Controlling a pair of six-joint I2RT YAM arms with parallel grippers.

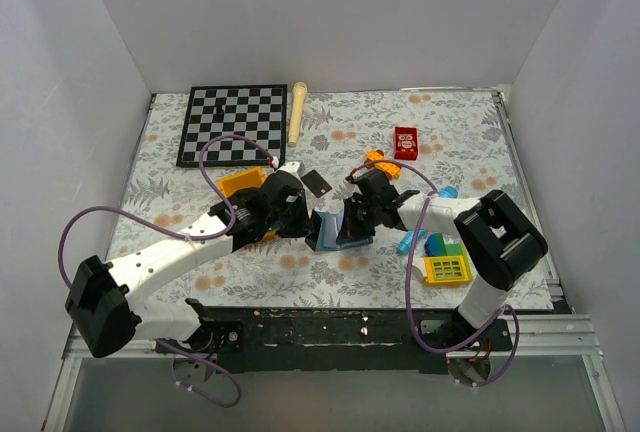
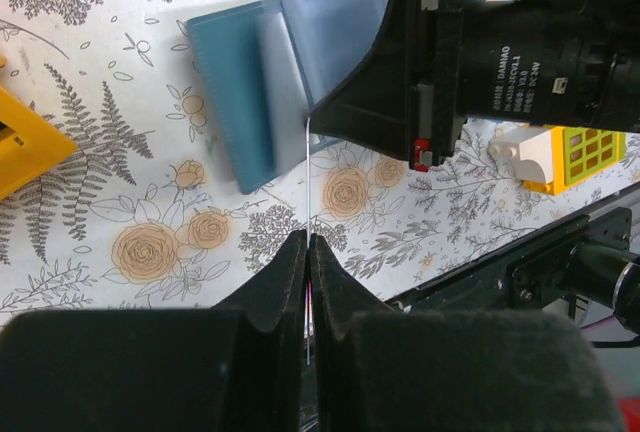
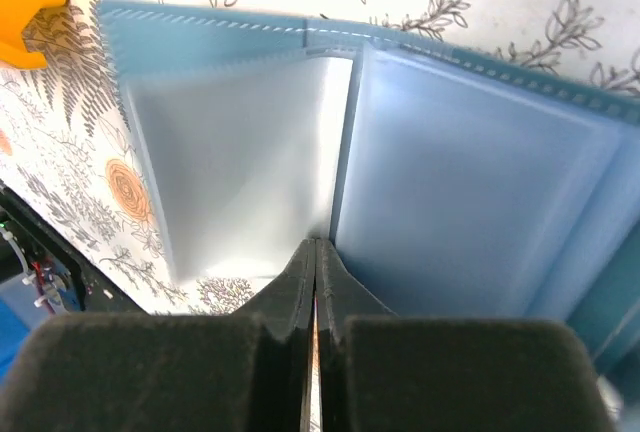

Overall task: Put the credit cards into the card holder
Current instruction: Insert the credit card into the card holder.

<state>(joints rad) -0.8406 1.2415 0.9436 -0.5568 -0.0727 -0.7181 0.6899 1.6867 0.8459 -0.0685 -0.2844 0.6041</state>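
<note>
Now left gripper (image 2: 308, 248) pinches credit card (image 1: 316, 184), right gripper (image 3: 315, 252) clamps card holder (image 2: 235, 92) leaf; misaligned card could buckle.

i see plain white walls (image 1: 350, 12) on three sides, a floral-cloth table (image 1: 470, 142), soft even light.

Right hand (image 2: 345, 92) covers one edge of the card holder (image 2: 240, 92)

Floral table (image 1: 460, 152): chessboard (image 1: 232, 124), red box (image 1: 406, 142), card holder (image 1: 328, 235)
</note>
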